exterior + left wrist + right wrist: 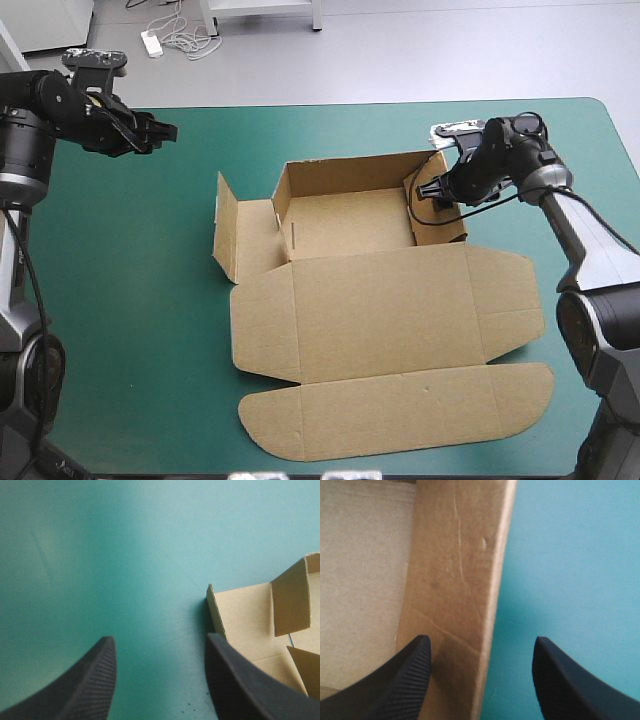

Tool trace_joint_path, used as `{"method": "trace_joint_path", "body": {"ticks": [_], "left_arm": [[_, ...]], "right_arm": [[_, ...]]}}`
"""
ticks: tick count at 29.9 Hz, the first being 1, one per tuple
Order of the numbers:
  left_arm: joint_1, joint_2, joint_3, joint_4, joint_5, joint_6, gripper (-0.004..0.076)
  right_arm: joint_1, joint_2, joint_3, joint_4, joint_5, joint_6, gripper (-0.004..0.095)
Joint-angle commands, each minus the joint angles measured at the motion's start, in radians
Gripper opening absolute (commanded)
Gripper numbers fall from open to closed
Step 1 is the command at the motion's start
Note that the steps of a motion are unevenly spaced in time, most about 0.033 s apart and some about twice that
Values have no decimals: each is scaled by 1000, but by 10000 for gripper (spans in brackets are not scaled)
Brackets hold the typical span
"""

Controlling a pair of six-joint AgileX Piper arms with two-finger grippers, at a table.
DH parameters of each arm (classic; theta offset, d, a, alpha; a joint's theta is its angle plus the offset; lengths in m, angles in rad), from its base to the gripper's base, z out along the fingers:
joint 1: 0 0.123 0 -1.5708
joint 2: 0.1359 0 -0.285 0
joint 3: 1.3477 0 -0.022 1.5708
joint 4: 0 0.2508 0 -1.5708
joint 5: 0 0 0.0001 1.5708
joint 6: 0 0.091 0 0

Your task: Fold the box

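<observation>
The brown box (370,300) lies mid-table as an open tray with raised back and side walls, its lid flat toward the near edge. Its left side flap (228,228) stands up loose. My right gripper (435,195) is open at the tray's right wall (465,580), one finger inside the tray and one outside over the teal-green cover. My left gripper (160,130) hangs open above the table's far left, well away from the box. Ahead of it in the left wrist view are the cover and the box's left flap (250,615).
The lid's rounded tuck flap (400,410) reaches close to the table's near edge. Bare teal-green cover (120,280) lies left of the box and along the far right.
</observation>
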Motion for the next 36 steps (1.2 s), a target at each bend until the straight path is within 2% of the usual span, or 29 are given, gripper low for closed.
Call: {"method": "trace_joint_path", "body": {"ticks": [1, 5, 8, 11, 15, 24, 26, 28, 35, 36], "left_arm": [[-1, -42, -22, -15, -38, -2, 385], [-1, -42, -22, -17, -38, -2, 385], [-1, -42, -22, -17, -38, -2, 385], [-1, -42, -22, -17, -38, -2, 385], [-1, -42, -22, -17, -38, -2, 385], [-1, -42, -22, -17, -43, 18, 384], [-1, -42, -22, -26, -50, 27, 363], [-1, -42, -22, -25, -65, 36, 313], [21, -42, -22, -25, -116, 40, 16], [35, -42, -22, -42, -121, 43, -8]], "right_arm": [[-4, -18, -23, 11, -41, -15, 557], [-4, 10, -23, 45, -43, -38, 527], [-4, 21, -23, 71, -50, -38, 450], [-4, 21, -23, 97, -64, -38, 284], [-4, 19, -56, 101, -67, -33, -16], [-9, -83, -215, 94, -14, -20, -19], [-9, -116, -244, 92, 3, -20, -19], [-15, -154, -265, 86, 11, -20, -19], [-79, -270, -291, 89, 63, -16, -19], [-94, -286, -291, 89, 69, -16, -19]]}}
